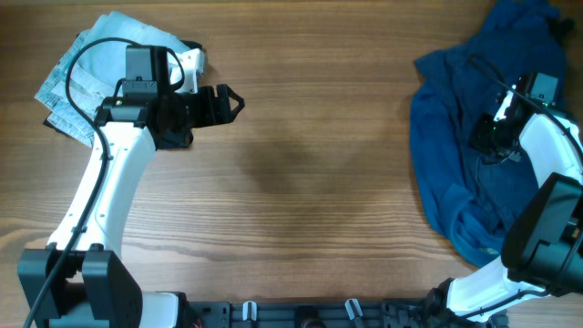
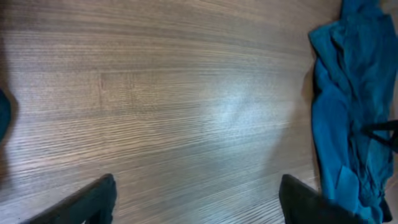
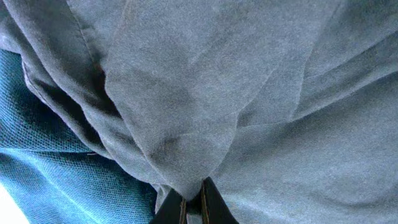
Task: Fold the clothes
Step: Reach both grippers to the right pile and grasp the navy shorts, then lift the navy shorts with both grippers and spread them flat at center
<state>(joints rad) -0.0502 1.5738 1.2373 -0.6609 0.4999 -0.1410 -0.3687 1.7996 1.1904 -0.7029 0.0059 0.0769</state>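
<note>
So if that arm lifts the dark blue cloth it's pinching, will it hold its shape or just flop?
Probably flop: the dark blue cloth gathers into soft folds running to the right gripper, shut on a pinch of it. It will likely drape and trail. In the overhead view it lies crumpled against a brighter blue piece, which might drag along.

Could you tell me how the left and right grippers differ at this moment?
The left gripper is open and empty over bare table; the right gripper is shut, pinching a fold of the dark navy garment. The left one sits near the pale folded cloth at the table's left, the right one in the blue clothes pile at its right. Both have dark fingers.
</note>
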